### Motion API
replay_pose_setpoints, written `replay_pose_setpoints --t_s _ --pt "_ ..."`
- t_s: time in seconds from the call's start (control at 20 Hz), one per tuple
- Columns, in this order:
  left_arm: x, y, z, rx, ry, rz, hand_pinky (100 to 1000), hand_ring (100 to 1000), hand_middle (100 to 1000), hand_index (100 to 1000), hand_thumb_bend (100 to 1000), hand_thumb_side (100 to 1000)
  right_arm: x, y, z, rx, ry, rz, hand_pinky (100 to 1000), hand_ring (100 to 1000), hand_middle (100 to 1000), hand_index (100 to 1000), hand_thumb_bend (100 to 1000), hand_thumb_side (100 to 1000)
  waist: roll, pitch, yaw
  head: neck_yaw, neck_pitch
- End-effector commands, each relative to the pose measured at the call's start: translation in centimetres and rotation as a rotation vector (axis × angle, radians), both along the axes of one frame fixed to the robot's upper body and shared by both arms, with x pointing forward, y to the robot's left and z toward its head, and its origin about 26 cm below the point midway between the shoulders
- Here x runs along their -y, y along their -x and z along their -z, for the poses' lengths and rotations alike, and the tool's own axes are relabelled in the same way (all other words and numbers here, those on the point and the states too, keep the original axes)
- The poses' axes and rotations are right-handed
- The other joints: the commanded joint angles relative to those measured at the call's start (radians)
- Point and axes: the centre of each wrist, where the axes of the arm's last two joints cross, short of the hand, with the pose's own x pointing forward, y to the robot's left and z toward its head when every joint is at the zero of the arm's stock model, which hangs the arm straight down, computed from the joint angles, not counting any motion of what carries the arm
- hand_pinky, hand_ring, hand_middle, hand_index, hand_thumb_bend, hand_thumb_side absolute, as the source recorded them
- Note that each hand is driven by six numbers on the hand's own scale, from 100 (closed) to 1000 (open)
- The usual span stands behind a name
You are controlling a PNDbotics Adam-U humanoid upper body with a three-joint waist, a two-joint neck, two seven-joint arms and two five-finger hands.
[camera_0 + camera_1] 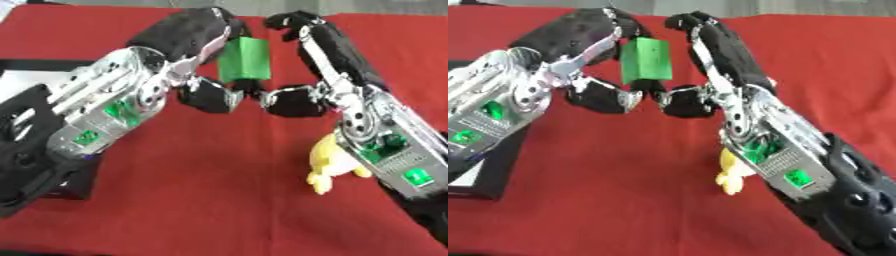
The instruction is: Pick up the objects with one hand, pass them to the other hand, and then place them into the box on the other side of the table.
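Note:
A green block (244,60) hangs upright above the red cloth (219,190) at the top centre, between my two hands. My left hand (194,35) comes in from the left, its fingers curled over the block's upper left edge and its thumb under the block's lower end. My right hand (325,47) faces it from the right. Its fingers arch beside the block's upper right corner with a narrow gap to the block, and its thumb (293,101) sits just below the block. A yellow toy (333,162) lies on the cloth, partly hidden under my right forearm.
A black box (492,170) stands at the left edge, mostly covered by my left forearm. Red cloth stretches across the table's front and middle.

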Motion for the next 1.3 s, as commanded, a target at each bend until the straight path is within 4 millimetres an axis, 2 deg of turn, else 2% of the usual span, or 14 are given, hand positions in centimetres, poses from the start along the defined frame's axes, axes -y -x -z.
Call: replay_pose_setpoints --t_s 0.05,0.35,0.6,0.7,1.0,1.2,1.3 --pt "-0.4 0.0 -0.8 0.034 -0.003 -0.006 778 564 336 389 100 246 0.4 0.2 -0.9 0.047 -0.006 0.019 856 828 831 862 378 100 0.015 -0.012 0.002 0.004 0.009" --pt "-1.6 0.3 -1.9 0.048 0.017 -0.039 777 560 345 389 100 245 0.5 0.1 -0.8 0.029 -0.016 0.038 849 832 836 866 363 100 0.019 -0.021 0.002 0.008 0.014" --pt "-2.8 0.6 -3.0 0.058 0.043 -0.078 771 569 401 389 100 244 0.6 0.1 -0.8 0.004 -0.032 0.049 844 837 844 870 373 100 0.02 -0.029 0.002 0.012 0.027" --pt "-3.3 0.5 -3.4 0.058 0.059 -0.099 768 552 395 386 100 244 0.6 0.1 -0.8 -0.005 -0.036 0.051 846 838 843 869 373 100 0.019 -0.032 -0.001 0.015 0.031" --pt "-5.4 0.0 -3.6 0.041 0.096 -0.171 757 521 386 385 100 244 0.7 0.1 -0.2 -0.021 -0.026 0.042 850 842 847 873 363 100 0.015 -0.039 -0.013 0.031 0.033" --pt "-7.0 0.4 -3.7 0.04 0.103 -0.201 757 516 385 385 100 244 1.1 0.0 -0.2 -0.015 -0.023 0.053 851 845 849 873 355 100 0.016 -0.038 -0.014 0.037 0.033" --pt "-8.0 0.7 -3.8 0.041 0.109 -0.228 757 515 385 386 100 244 1.3 -0.1 -0.3 -0.018 -0.022 0.059 853 847 851 874 323 100 0.017 -0.038 -0.013 0.039 0.033"
